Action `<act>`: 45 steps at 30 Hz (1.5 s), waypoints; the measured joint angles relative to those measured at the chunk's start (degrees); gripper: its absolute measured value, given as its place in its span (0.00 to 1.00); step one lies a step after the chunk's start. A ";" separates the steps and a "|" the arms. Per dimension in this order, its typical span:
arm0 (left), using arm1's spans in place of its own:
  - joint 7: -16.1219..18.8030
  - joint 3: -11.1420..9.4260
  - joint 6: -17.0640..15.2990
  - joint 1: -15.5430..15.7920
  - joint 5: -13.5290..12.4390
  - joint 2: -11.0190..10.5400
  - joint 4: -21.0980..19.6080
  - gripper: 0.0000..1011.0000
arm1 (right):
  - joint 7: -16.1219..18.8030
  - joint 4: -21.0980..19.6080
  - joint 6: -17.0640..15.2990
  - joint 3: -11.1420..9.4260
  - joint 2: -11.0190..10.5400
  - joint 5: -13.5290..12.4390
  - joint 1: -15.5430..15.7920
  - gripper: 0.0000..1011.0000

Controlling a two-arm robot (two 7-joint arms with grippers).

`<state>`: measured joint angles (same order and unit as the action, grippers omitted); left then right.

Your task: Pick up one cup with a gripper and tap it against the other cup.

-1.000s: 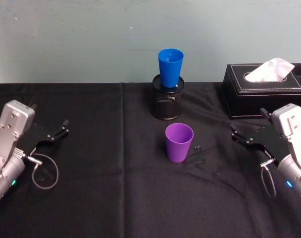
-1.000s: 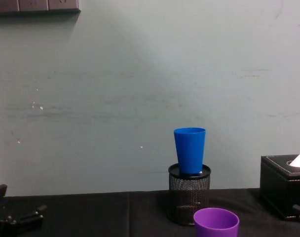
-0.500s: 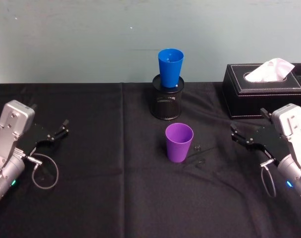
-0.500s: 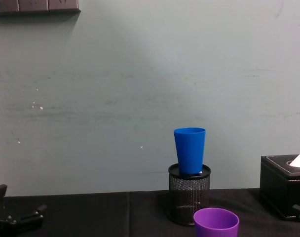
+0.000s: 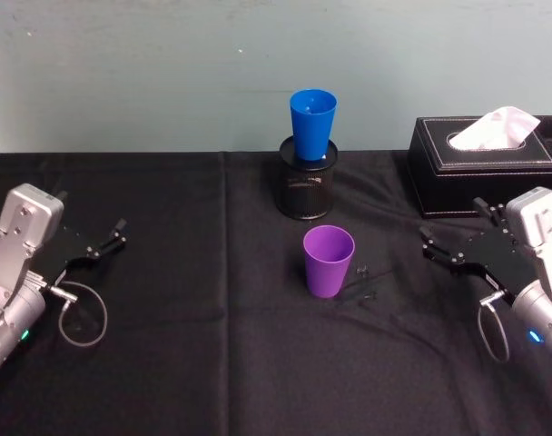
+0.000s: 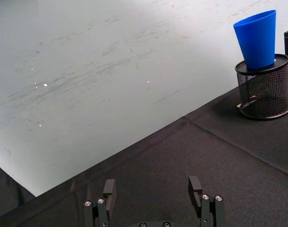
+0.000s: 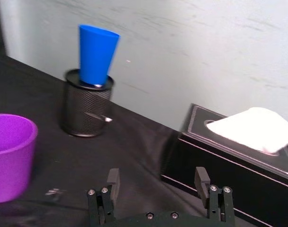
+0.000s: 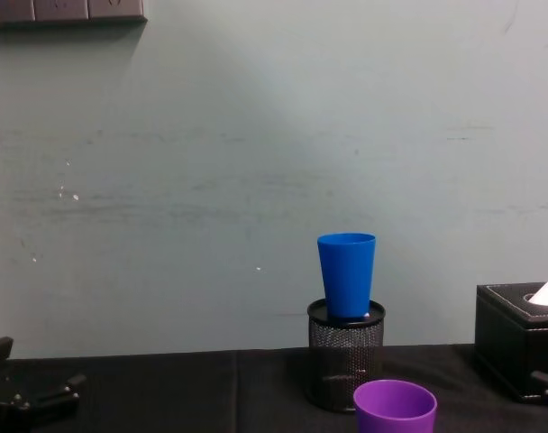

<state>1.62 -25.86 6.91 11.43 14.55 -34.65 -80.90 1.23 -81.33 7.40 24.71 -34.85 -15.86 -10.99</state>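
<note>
The bright blue plastic tumbler [image 5: 312, 123] stood on top of the black mesh pen holder [image 5: 304, 191] at the back of the black worktop [image 5: 212, 345]. The purple plastic tumbler [image 5: 329, 261] stood upright in front of it. The right end effector [image 7: 157, 177] sat wide open and empty off to the purple tumbler's right, and the left end effector [image 6: 152, 184] sat open and empty far to the left.

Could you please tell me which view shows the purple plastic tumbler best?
The head view: the tapered purple plastic tumbler stands whole and upright. The right wrist view crops one side; the chest view cuts off its lower part.
</note>
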 joint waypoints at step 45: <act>0.00 0.00 0.00 0.00 0.00 0.00 0.00 0.99 | 32.47 7.03 -7.57 2.69 5.92 -7.86 -8.61 0.99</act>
<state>1.62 -25.86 6.91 11.43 14.55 -34.65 -80.90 33.71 -74.30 -0.16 27.40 -28.93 -23.72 -19.60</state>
